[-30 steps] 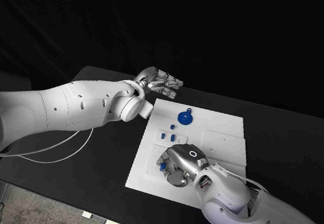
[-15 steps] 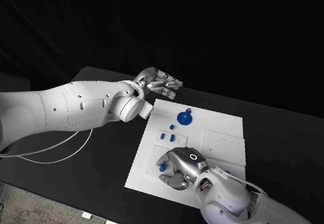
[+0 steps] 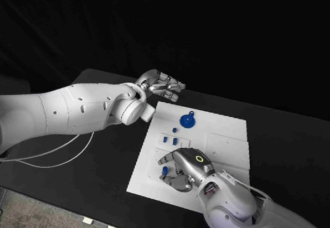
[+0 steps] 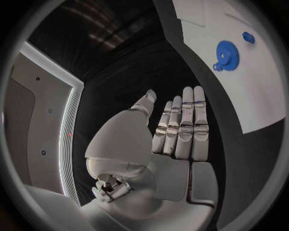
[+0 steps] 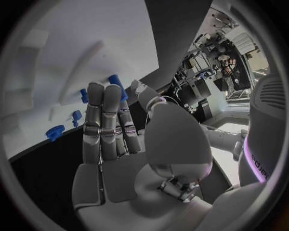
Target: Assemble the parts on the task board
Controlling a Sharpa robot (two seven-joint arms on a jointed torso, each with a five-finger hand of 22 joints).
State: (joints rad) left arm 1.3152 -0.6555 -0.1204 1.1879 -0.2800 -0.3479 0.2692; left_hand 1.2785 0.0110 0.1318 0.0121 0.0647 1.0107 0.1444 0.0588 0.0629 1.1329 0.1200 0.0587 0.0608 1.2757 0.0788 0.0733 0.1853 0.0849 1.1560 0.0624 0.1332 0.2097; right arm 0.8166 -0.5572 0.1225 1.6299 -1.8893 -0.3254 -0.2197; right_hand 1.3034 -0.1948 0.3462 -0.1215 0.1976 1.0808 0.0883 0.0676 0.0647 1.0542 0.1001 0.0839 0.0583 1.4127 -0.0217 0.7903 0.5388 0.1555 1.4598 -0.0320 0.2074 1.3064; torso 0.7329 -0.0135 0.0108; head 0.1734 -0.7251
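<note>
Hovering over the near end of the white board [image 3: 225, 149], the right hand [image 3: 181, 170] has fingers apart, apparently empty; a small blue part [image 3: 164, 171] lies just beside its fingertips. The left hand [image 3: 162, 84], flat and empty, hangs well apart beyond the board.

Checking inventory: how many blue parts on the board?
5: gear at the far end, piece beside it, pair nearer, one by the right hand; others may hide beneath.

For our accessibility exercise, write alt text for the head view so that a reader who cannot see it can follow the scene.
Head view: a white task board lies on a black table, with the robot's right hand low over its near left part beside a small blue part. A blue gear and smaller blue pieces sit farther up the board. The left hand hangs open past the board's far left corner.
</note>
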